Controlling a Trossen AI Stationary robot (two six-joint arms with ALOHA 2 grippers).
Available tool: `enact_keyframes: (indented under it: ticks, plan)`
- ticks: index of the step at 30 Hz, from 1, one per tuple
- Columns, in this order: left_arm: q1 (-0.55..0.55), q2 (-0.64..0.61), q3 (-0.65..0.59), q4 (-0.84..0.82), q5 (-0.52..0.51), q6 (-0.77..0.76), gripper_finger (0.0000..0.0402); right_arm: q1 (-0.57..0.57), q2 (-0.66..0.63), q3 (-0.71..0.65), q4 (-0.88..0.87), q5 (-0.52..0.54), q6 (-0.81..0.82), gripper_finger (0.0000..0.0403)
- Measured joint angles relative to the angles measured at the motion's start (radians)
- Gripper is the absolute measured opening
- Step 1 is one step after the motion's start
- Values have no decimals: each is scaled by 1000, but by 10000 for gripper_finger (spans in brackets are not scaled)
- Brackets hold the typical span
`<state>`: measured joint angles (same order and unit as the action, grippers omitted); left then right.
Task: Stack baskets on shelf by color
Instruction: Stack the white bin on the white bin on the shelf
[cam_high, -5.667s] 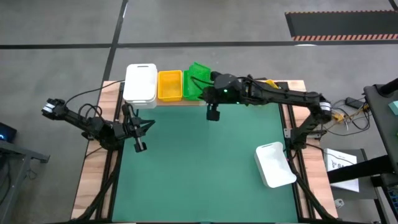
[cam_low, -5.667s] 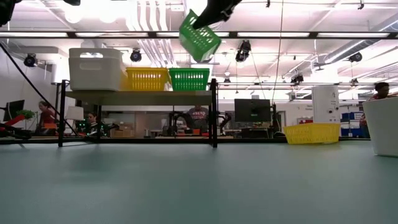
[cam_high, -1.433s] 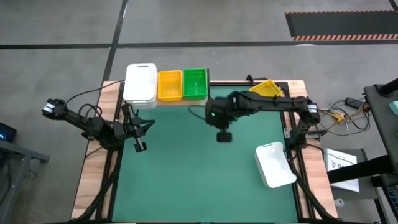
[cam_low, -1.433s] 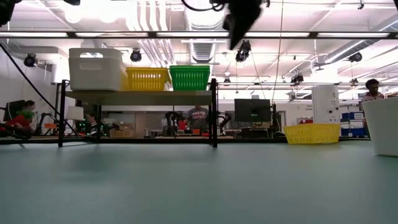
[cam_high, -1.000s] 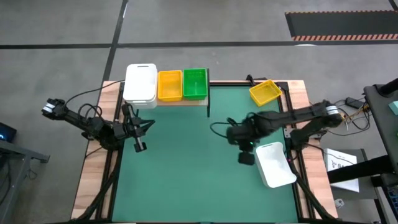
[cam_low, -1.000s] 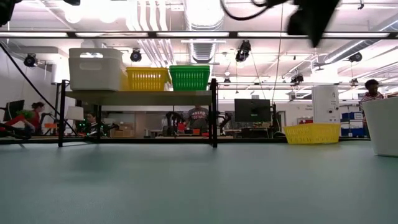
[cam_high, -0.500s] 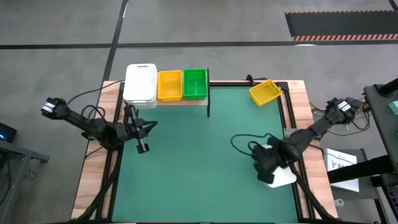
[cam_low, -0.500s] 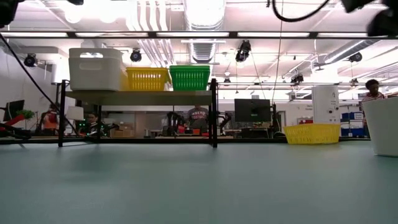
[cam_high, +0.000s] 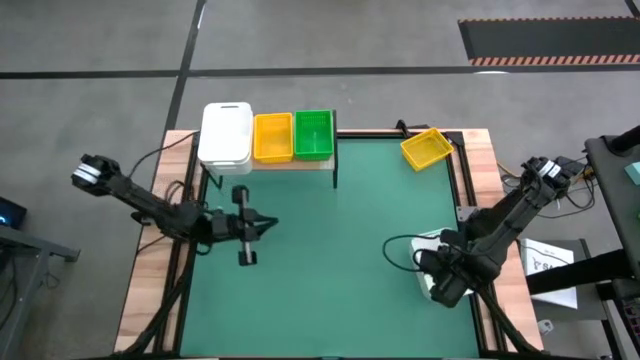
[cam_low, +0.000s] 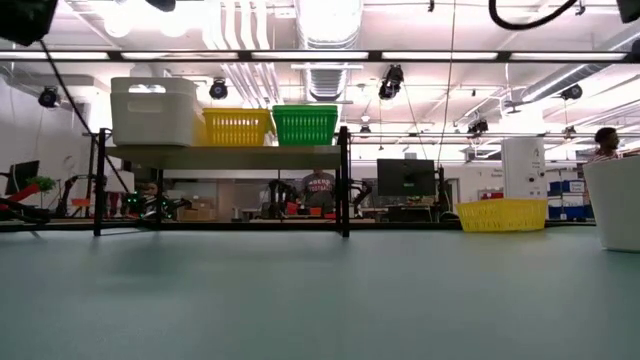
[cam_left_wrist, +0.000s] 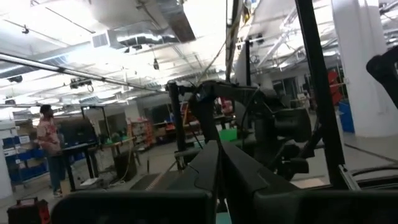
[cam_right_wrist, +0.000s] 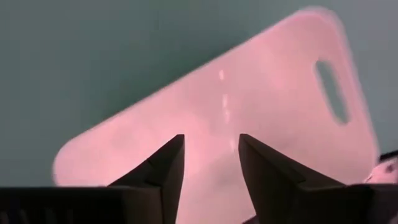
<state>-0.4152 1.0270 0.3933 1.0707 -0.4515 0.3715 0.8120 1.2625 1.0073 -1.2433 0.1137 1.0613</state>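
White basket, near right: you have one white basket (cam_high: 448, 268) on the green mat (cam_high: 330, 260) at the table's near right corner, mostly hidden under the right arm in the high view. The low view shows only its tall white wall (cam_low: 612, 203) at the frame edge. Its long axis runs near to far, slightly angled.
Right gripper: your right gripper (cam_right_wrist: 210, 155) hangs directly over that basket, fingers spread apart with nothing between them. The wrist view shows the basket's inside (cam_right_wrist: 249, 112), with a slot handle toward one short end, so it lies mouth up.
Left gripper: your left gripper (cam_high: 245, 255) sits above the mat's left side, well apart from every basket. Its fingers (cam_left_wrist: 214, 168) are pressed together and hold nothing.
Yellow basket, far right: a single yellow basket (cam_high: 426, 148) rests on the table's far right corner, turned at a slant to the table edge, mouth up.
Shelf: the wooden shelf (cam_low: 225, 156) stands on black posts along the far left edge, long axis left to right.
Shelf contents: left to right you see a white basket stack (cam_high: 226, 135), a yellow basket stack (cam_high: 273, 136) and a green basket stack (cam_high: 313, 133), each touching its neighbour, long axes running near to far, mouths up.
Background: a person (cam_low: 318, 188) shows in the room beyond the shelf.
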Motion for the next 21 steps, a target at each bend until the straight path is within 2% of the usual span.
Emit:
enact_keyframes:
  ticks: [9, 15, 21]
  plan:
    - [1, 302, 245, 21, 0, 0, 1, 17, 0, -26, -4, 211, -86, 77]
    - [1, 479, 400, 21, 0, -6, 1, 6, 1, -56, -7, 271, -63, 19]
    - [2, 641, 529, 19, -3, -37, 2, 3, 3, -88, -7, 318, -2, 9]
